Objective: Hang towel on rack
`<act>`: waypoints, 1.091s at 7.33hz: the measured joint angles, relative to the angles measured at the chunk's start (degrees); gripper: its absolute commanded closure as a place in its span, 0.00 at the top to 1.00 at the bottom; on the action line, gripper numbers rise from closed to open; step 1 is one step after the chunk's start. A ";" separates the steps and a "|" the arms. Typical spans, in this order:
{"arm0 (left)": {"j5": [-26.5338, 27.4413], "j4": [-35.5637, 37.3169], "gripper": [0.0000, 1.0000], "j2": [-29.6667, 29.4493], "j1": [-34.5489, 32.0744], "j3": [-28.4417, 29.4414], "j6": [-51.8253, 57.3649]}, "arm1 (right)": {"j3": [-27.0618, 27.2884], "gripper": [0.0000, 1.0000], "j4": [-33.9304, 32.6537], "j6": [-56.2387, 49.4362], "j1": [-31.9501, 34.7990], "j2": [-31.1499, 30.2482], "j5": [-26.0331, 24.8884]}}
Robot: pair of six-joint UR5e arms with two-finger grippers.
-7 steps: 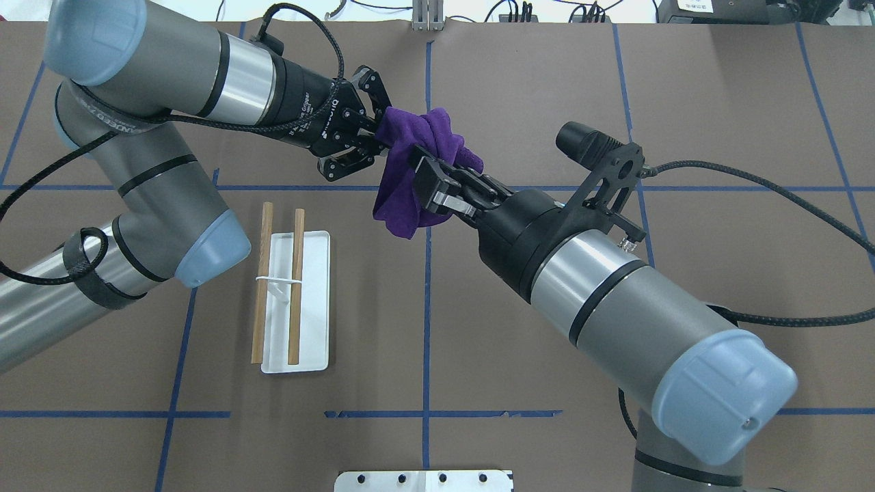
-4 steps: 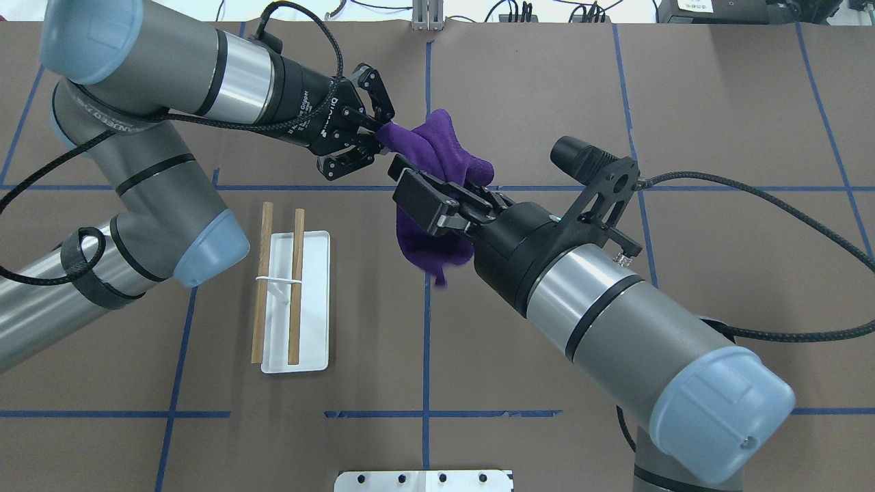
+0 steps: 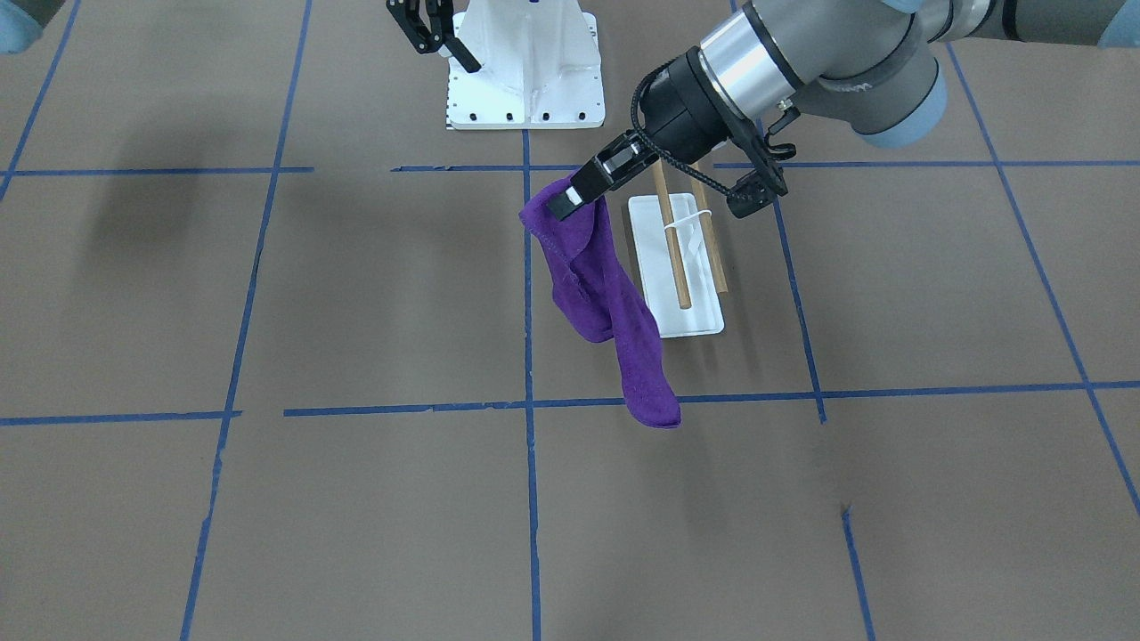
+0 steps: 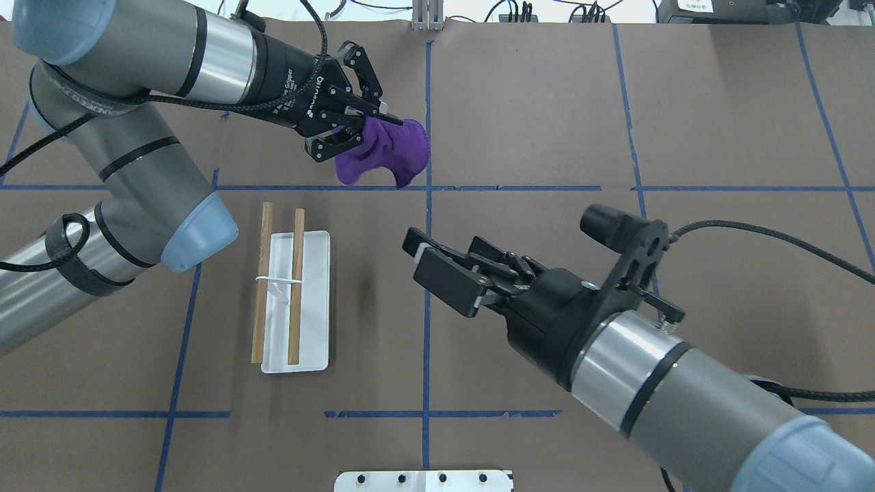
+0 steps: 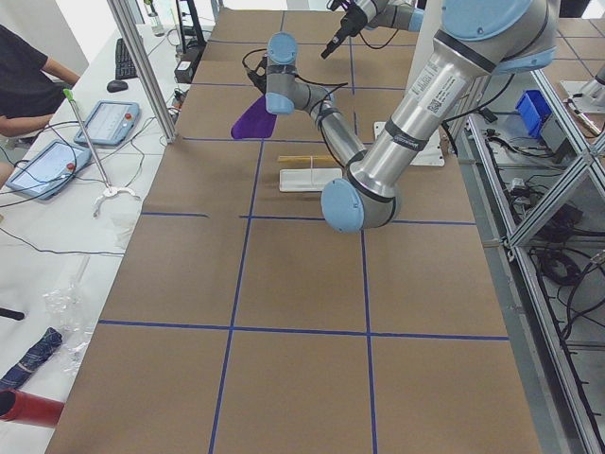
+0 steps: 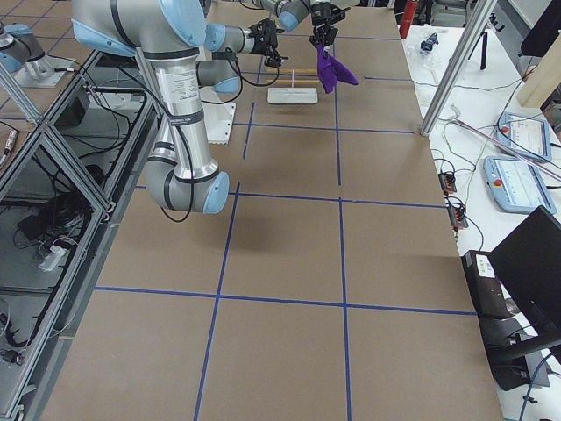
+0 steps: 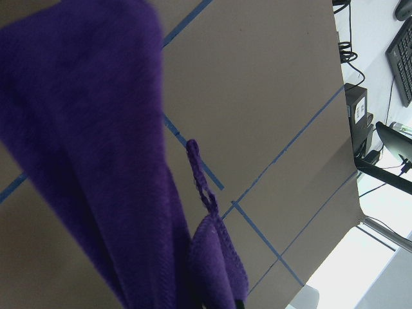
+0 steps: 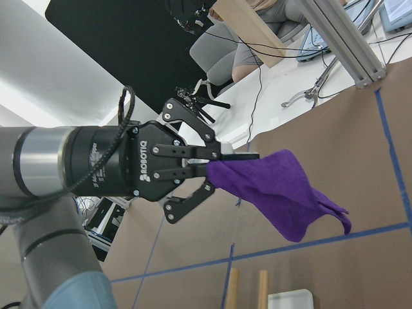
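Note:
The purple towel (image 4: 389,147) hangs from my left gripper (image 4: 374,117), which is shut on its top edge above the table's far middle. In the front view the towel (image 3: 614,312) drapes long below that gripper (image 3: 570,194), just beside the rack (image 3: 677,303). The rack (image 4: 314,301) is a white tray with two wooden dowels (image 4: 295,287), and it stands to the near left of the towel. My right gripper (image 4: 429,263) is open and empty, right of the rack. The right wrist view shows the left gripper (image 8: 222,158) pinching the towel (image 8: 277,190).
A white metal pedestal (image 4: 424,480) with bolt holes stands at the table's near edge; it also shows in the front view (image 3: 525,89). Blue tape lines (image 4: 426,321) cross the brown table. Operators' desks with tablets (image 5: 47,165) lie beyond the far edge.
My right gripper has let go of the towel and drawn back toward the robot's side. My left gripper has carried the towel slightly left and farther away; the towel hangs from it alone.

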 measured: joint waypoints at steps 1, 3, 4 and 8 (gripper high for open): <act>-0.04 -0.01 0.00 -0.06 -0.42 0.00 0.08 | 2.87 1.00 0.02 -0.08 -0.68 -4.65 0.34; -0.07 -0.05 0.00 -0.17 -0.67 -0.44 0.25 | 6.42 1.00 0.02 -1.71 -0.96 -12.98 0.69; -0.05 0.03 0.00 -0.08 -0.72 -1.41 0.31 | 6.78 1.00 -0.01 -3.21 -0.74 -16.20 0.52; 2.94 0.27 0.00 2.64 -0.21 -8.07 0.51 | -3.69 1.00 -0.50 -12.66 10.50 -21.06 8.70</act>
